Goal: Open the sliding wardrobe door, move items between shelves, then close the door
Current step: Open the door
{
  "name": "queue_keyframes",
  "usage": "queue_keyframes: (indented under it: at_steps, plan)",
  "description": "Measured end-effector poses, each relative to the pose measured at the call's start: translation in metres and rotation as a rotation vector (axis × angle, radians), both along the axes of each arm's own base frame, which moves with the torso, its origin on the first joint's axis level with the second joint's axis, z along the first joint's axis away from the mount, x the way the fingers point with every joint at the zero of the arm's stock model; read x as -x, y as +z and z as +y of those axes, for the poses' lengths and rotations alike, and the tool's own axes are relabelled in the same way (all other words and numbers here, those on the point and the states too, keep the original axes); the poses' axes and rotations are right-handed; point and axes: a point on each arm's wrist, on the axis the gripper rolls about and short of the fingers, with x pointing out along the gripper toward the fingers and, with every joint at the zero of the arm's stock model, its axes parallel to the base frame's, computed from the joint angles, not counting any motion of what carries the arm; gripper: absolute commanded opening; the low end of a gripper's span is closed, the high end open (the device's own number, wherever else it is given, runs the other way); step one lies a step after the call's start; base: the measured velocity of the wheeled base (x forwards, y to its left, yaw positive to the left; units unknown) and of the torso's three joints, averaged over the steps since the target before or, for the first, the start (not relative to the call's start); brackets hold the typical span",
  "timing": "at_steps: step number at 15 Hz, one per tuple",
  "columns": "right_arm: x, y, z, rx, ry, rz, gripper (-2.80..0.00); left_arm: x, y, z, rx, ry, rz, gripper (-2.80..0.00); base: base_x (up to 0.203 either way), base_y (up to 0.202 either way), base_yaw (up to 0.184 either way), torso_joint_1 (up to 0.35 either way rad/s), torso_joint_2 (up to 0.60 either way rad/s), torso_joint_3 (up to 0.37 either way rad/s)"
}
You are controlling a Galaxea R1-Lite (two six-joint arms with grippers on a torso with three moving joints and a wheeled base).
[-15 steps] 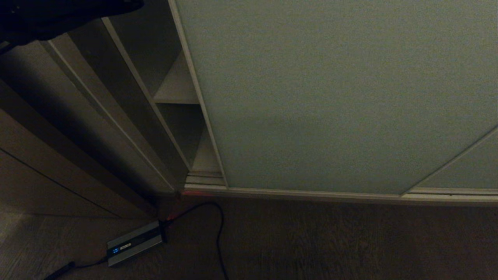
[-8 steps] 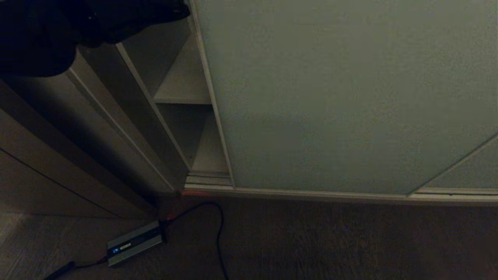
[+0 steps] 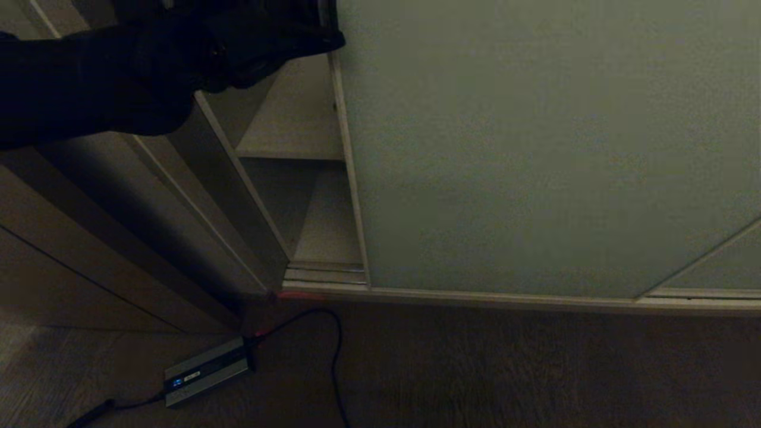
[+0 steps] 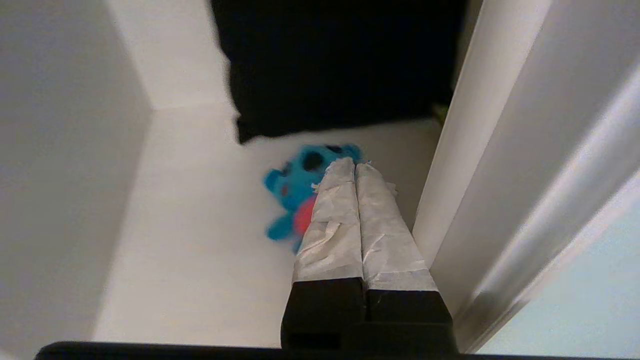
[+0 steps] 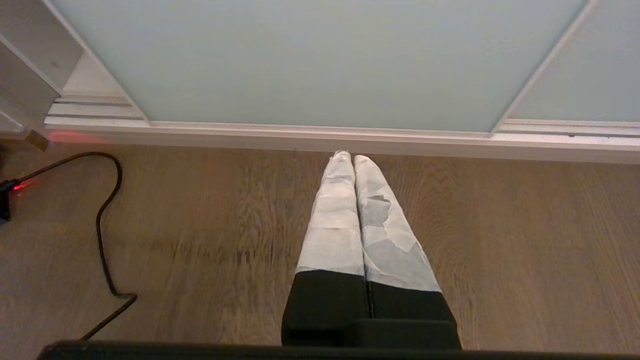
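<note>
The pale grey-green sliding wardrobe door (image 3: 535, 148) stands partly open, its left edge a little right of the brown side board. My left gripper (image 3: 336, 41) is shut and sits against that edge near the head view's top. In the left wrist view the shut left gripper (image 4: 355, 162) points into the wardrobe beside the door frame (image 4: 500, 175). Beyond its tips a teal monster toy (image 4: 292, 185) with a red belly lies on an off-white shelf (image 4: 200, 225). Two lower shelves (image 3: 297, 128) show in the gap. My right gripper (image 5: 348, 156) hangs shut over the wooden floor, before the door (image 5: 310, 60).
A grey box (image 3: 205, 371) with a black cable (image 3: 336, 356) lies on the floor at the lower left. The ribbed floor track (image 3: 324, 274) runs under the door. A dark cloth-like shape (image 4: 340, 65) fills the back of the toy's shelf.
The door has slid to the right, widening the gap and showing more of the shelves. My left arm has moved right along with the door's edge. The right arm has stayed still.
</note>
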Motion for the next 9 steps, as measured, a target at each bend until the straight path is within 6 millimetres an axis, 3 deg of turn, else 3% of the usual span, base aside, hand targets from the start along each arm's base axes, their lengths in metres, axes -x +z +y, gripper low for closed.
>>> queue_keyframes:
  at_steps: [9]
  plan:
    - [0.0, 0.0, 0.0, 0.0, 0.0, 0.0, -2.8, -0.003, -0.033, -0.064, -0.044, -0.166, 0.038, -2.8, 0.0, 0.0, 0.0, 0.0, 0.0, 0.0]
